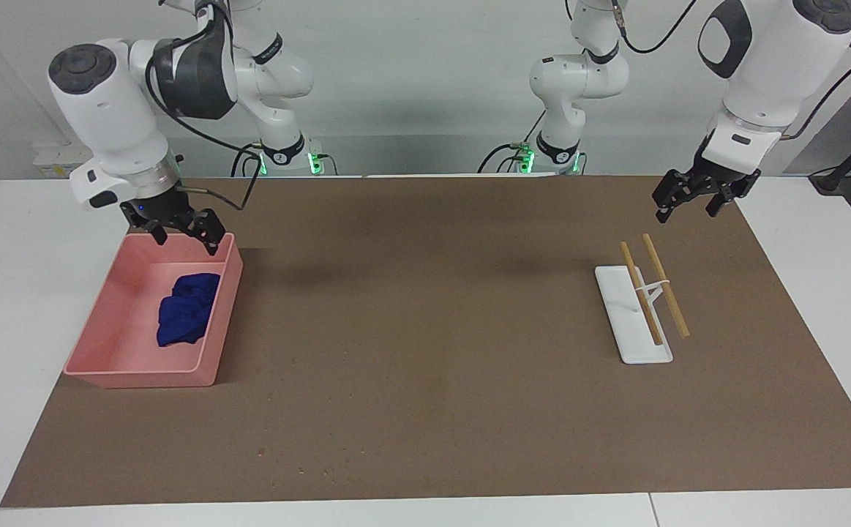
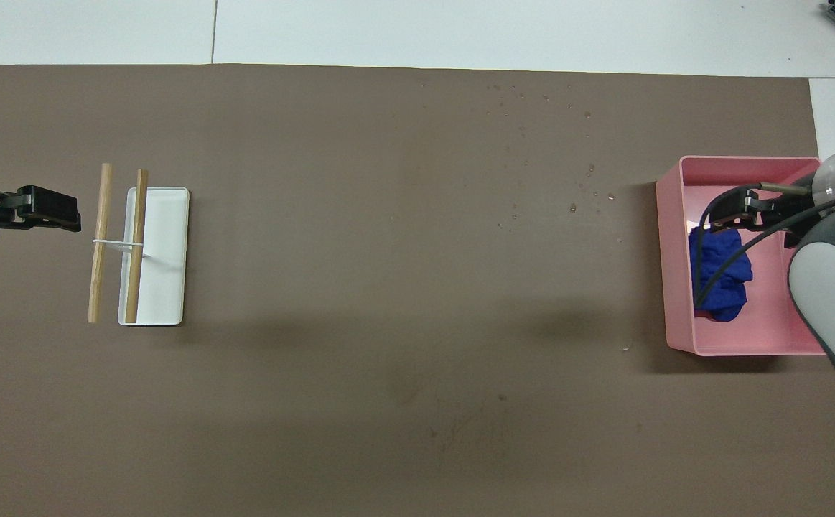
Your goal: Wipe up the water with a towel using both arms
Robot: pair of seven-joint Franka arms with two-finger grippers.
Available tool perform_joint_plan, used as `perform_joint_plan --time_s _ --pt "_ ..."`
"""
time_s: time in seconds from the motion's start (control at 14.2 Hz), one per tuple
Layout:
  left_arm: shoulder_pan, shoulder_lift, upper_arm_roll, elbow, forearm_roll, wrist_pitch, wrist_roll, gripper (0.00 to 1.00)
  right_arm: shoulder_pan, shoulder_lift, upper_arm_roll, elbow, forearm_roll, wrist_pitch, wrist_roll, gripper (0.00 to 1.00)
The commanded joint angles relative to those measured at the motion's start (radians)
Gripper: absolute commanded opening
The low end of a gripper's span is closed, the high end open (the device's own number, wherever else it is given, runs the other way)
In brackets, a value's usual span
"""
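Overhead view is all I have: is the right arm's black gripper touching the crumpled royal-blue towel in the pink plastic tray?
Observer: No. The facing view shows the right gripper raised over the pink tray, at its rim nearest the robots, apart from the towel.
Operator: Fingers?
Observer: Open, nothing between them.
Operator: Left gripper on the wooden sticks?
Observer: No. The left gripper hovers over the brown mat, well above the wooden sticks.
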Motion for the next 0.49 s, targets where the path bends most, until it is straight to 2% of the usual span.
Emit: perform_joint_plan --time_s 0.0,0.14,0.28,0.42 --pt "-0.006 -0.042 0.0 -0.029 0.008 -0.008 0.011 1.0 -0.025 -0.044 -0.004 0.033 0.068 -0.034 0.005 1.0" --pt "-0.008 -0.042 -0.001 -0.032 0.008 -0.005 0.011 1.0 -0.027 -0.072 -0.019 0.052 0.067 -0.077 -0.003 1.0" --pt "-0.008 -0.044 -0.003 -0.032 0.008 -0.007 0.009 1.0 -0.043 -0.058 -0.038 0.152 0.071 -0.172 -0.032 1.0" --pt "-0.021 -0.048 -0.001 -0.035 0.008 -0.008 0.009 1.0 -0.048 -0.058 -0.038 0.164 0.077 -0.189 -0.084 1.0"
